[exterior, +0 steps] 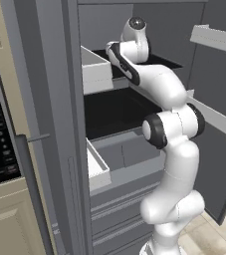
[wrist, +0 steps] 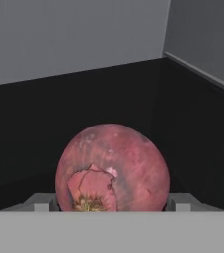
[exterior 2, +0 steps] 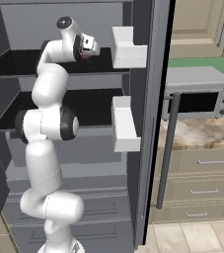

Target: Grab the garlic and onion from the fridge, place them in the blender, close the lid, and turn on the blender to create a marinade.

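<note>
Dark fridge shelf (wrist: 44, 128); tool (wrist: 112, 202) jaws wide, flanking onion (wrist: 112, 168).

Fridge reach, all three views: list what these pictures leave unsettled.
- Grip on the onion: hand view; the finger tips flank it, but contact lies behind its bulge.
- Gripper: right base view; too small to read the jaws.
- Garlic: no view settles where it lies; the arm covers much of the upper shelf.
</note>
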You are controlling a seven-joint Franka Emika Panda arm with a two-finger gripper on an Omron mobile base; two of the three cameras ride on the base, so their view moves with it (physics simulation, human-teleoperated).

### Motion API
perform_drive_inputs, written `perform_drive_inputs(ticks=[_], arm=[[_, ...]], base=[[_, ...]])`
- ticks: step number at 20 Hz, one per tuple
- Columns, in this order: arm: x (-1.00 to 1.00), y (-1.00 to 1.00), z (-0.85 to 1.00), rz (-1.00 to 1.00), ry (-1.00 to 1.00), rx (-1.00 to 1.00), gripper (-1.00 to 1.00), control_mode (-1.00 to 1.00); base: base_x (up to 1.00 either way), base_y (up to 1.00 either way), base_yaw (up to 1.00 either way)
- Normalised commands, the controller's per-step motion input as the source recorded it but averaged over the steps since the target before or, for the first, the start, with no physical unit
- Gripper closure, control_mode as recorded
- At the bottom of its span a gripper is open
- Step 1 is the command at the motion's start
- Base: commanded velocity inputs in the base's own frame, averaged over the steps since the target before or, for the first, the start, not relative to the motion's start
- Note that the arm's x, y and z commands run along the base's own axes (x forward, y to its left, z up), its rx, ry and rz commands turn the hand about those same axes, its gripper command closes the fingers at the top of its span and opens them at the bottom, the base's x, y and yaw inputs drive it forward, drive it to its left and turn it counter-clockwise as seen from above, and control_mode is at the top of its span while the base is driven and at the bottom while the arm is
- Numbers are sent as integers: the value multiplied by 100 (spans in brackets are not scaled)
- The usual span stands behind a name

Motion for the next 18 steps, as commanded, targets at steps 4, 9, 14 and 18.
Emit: perform_drive_inputs(ticks=[4, 9, 14, 18], arm=[[-61, 0, 0, 0, -8, 0, 100, -100], [-97, 0, 0, 0, -23, 0, 100, -100], [-100, 1, 0, 0, -42, -3, 100, -100], [-100, 0, 4, 0, -36, 0, 100, -100]], base=[[0, 0, 0], [0, 0, 0], [0, 0, 0], [0, 0, 0]])
